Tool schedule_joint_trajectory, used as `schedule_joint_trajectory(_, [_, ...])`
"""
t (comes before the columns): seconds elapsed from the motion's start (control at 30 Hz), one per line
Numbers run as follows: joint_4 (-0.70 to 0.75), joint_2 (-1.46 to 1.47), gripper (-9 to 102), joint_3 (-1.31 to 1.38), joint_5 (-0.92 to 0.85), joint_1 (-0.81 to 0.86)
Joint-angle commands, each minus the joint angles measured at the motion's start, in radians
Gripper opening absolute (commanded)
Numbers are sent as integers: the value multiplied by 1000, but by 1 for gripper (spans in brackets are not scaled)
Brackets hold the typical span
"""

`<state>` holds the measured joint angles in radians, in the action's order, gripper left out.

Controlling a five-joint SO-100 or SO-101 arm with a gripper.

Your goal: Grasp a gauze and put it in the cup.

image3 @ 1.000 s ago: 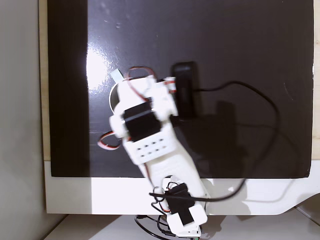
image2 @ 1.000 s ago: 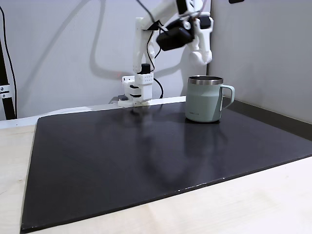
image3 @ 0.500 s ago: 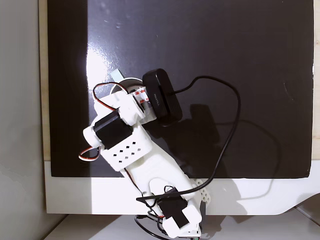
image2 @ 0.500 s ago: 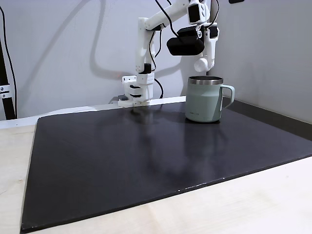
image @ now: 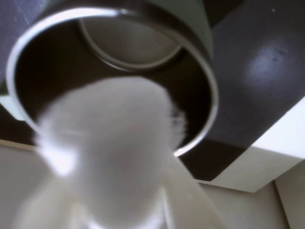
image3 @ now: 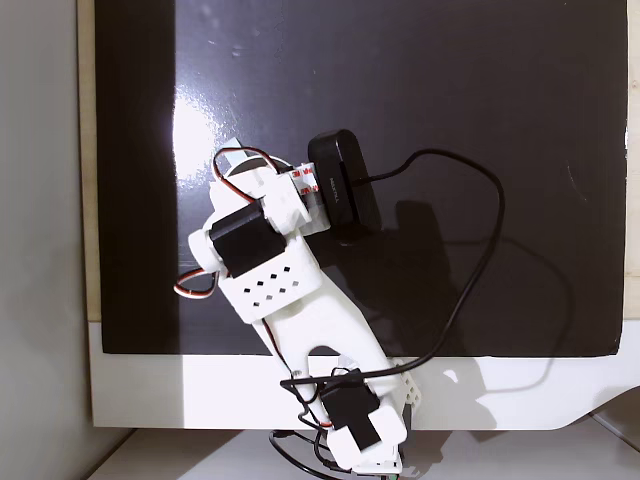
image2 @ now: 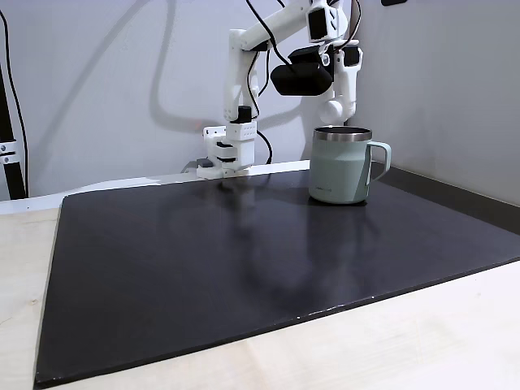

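Note:
The cup (image2: 340, 166), a pale sage-green mug with a silver rim and a side handle, stands at the back right of the black mat. In the wrist view I look straight down into the cup (image: 209, 90), with its dark inside open below. My gripper (image2: 333, 104) hangs just above the rim, opening around the gauze (image2: 330, 109), a small white roll. The gauze (image: 109, 143) is a blurred white mass in front of the cup's mouth. In the fixed view from above, my arm covers most of the cup (image3: 240, 156).
The black mat (image2: 244, 260) lies on a light wooden table (image2: 406, 341). My arm's white base (image2: 223, 154) stands behind the mat, left of the cup. A black camera (image2: 301, 77) with a cable rides on the wrist. A grey wall closes the back and right.
The wrist has turned a little over the cup, dipped slightly, then shifted a little left above the rim. The gauze stays in the gripper. The cup has not moved.

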<state>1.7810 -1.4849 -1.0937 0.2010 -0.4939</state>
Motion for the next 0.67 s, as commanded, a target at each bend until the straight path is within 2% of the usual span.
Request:
schedule_joint_trajectory(0.0, [-12,-6,40,3,-6,5])
schedule_joint_trajectory(0.13, [-12,-6,44,0,-5,9])
schedule_joint_trajectory(0.63, [-11,-8,42,-8,-5,9])
